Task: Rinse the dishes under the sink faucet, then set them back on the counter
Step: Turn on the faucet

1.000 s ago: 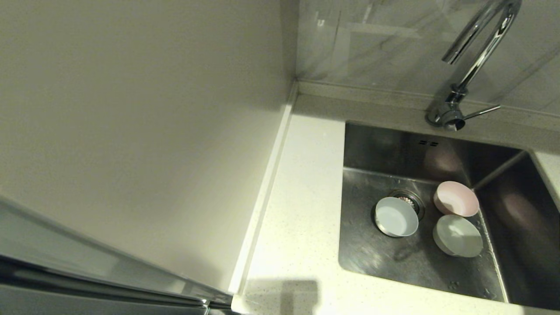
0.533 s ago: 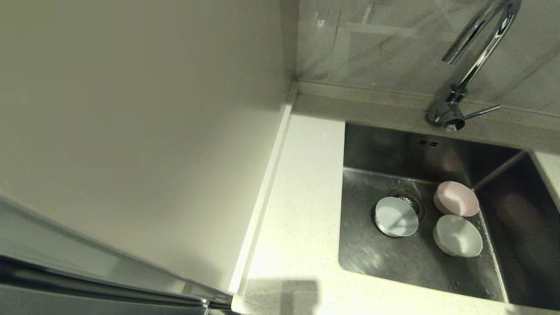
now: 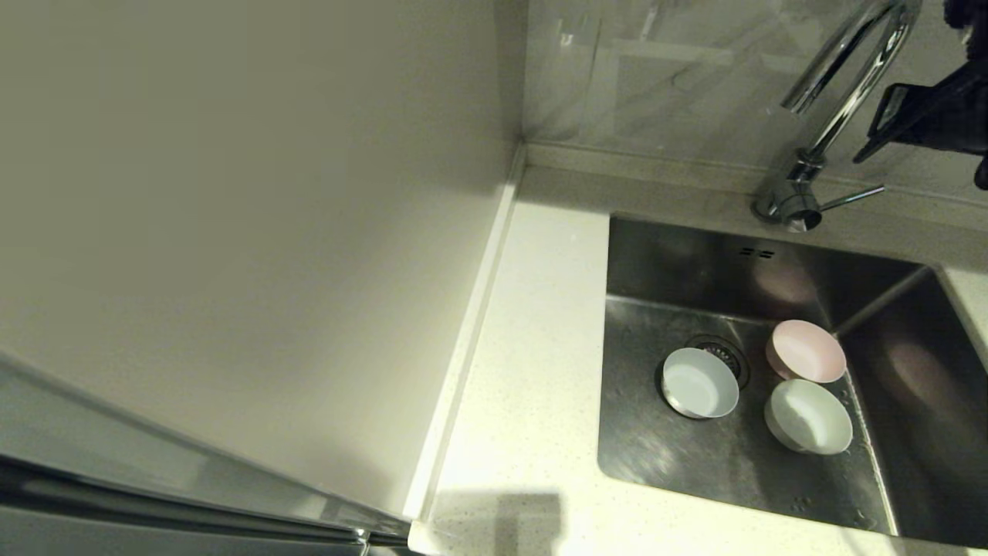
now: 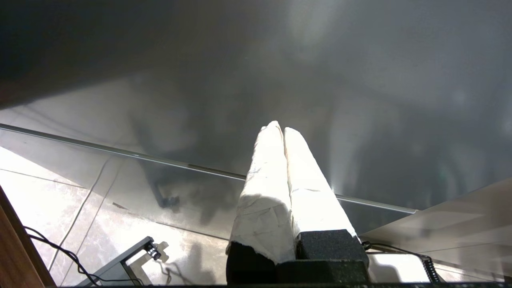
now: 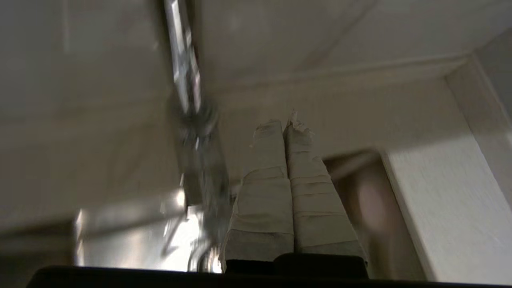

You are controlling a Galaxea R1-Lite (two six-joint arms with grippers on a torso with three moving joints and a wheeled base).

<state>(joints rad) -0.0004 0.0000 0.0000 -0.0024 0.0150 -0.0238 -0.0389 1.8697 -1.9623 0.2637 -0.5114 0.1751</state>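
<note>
Three small bowls sit on the floor of the steel sink (image 3: 656,255): the pale blue bowl (image 3: 699,382) over the drain strainer (image 3: 725,355), the pink bowl (image 3: 806,351) by the right wall, and the mint-white bowl (image 3: 808,415) just in front of it. The speckled countertop (image 3: 532,347) borders the basin on the left. The chrome faucet (image 3: 837,100) rises behind the sink. The right end effector (image 5: 285,124), clenched and empty, hangs just beside the faucet's neck. The left end effector (image 4: 280,129), also clenched, is parked away over a tiled floor (image 4: 48,200).

Plain off-white panel (image 3: 247,232) at left, glossy marbled backsplash (image 3: 679,77) behind, pale tiled floor (image 4: 48,200) below.
</note>
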